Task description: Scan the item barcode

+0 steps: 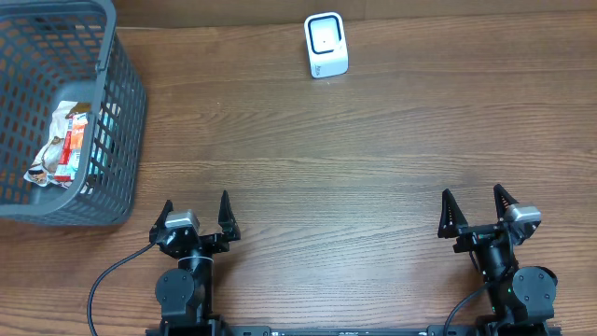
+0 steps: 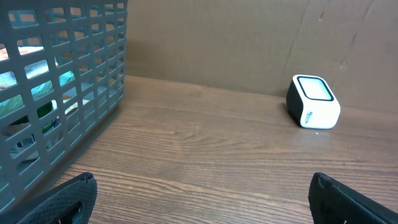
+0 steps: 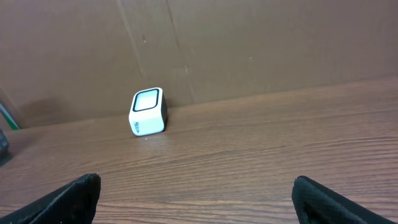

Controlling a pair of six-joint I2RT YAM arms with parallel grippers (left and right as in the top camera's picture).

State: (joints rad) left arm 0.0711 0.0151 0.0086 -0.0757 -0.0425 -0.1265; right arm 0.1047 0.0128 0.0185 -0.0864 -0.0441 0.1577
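Observation:
A small white barcode scanner (image 1: 326, 45) with a black-rimmed window stands at the back of the wooden table; it also shows in the left wrist view as the scanner (image 2: 313, 101) and in the right wrist view as the scanner (image 3: 148, 111). Packaged items (image 1: 67, 145) in white, red and teal wrappers lie inside the grey mesh basket (image 1: 119, 112) at the far left. My left gripper (image 1: 197, 213) rests open near the front edge, right of the basket, holding nothing. My right gripper (image 1: 477, 209) stands open at the front right, also with nothing in it.
The basket wall (image 2: 93, 93) fills the left side of the left wrist view, with wrappers visible through the mesh. A brown cardboard backdrop (image 3: 249, 43) rises behind the scanner along the table's far edge. Bare wood lies between both grippers and the scanner.

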